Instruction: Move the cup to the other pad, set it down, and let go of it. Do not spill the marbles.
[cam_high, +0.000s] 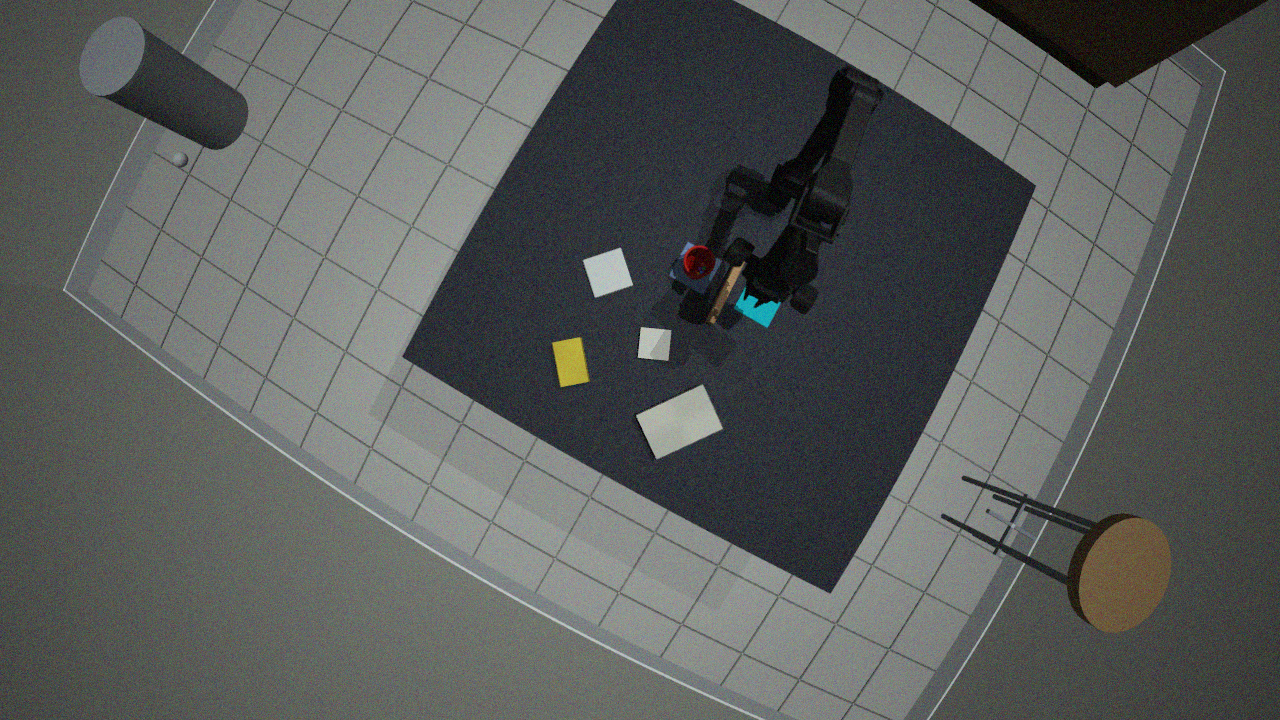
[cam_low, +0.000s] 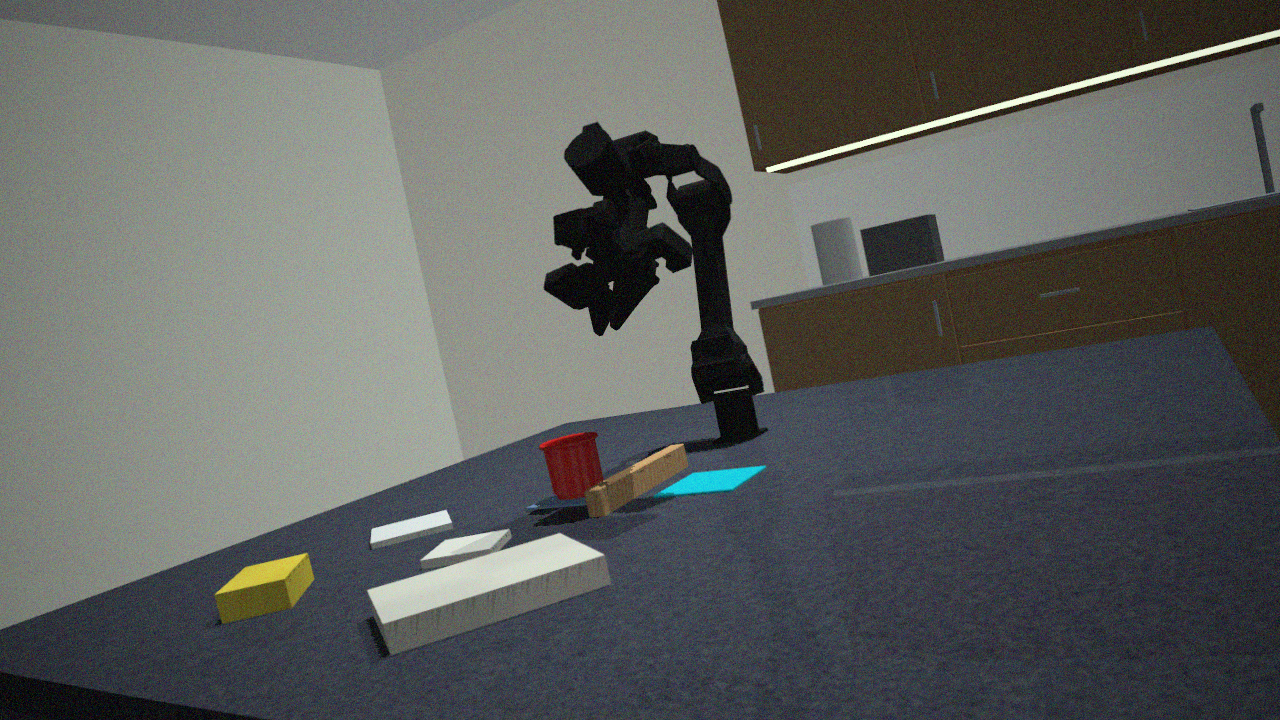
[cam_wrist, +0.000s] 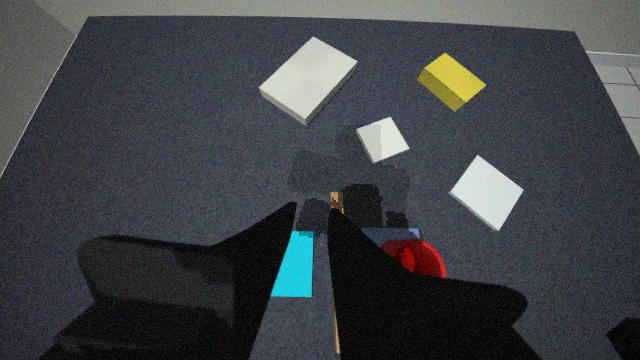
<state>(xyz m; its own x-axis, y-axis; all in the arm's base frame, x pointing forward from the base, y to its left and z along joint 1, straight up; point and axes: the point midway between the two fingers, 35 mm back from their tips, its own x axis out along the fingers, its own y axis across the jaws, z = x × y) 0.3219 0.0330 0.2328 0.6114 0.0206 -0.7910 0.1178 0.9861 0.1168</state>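
The red cup (cam_high: 698, 262) (cam_low: 572, 467) (cam_wrist: 435, 257) stands upright on the blue pad (cam_high: 684, 279) (cam_low: 550, 507) (cam_wrist: 392, 233). No marbles can be made out clearly inside it. The cyan pad (cam_high: 762, 313) (cam_low: 716, 481) (cam_wrist: 295, 267) bears nothing. My gripper (cam_high: 751, 302) (cam_low: 607, 329) (cam_wrist: 312, 211) is nearly shut, with a narrow gap and nothing between its fingertips. It hangs well above the table, pointing down, with the cup off to one side. In the wrist view the right finger hides part of the cup.
A low wooden bar (cam_high: 726, 293) (cam_low: 640, 480) (cam_wrist: 336, 200) lies between the two pads. Farther out lie a large off-white block (cam_high: 679, 422) (cam_low: 487, 586) (cam_wrist: 310, 77), a yellow block (cam_high: 571, 362) (cam_low: 264, 586) (cam_wrist: 452, 80) and two smaller white slabs.
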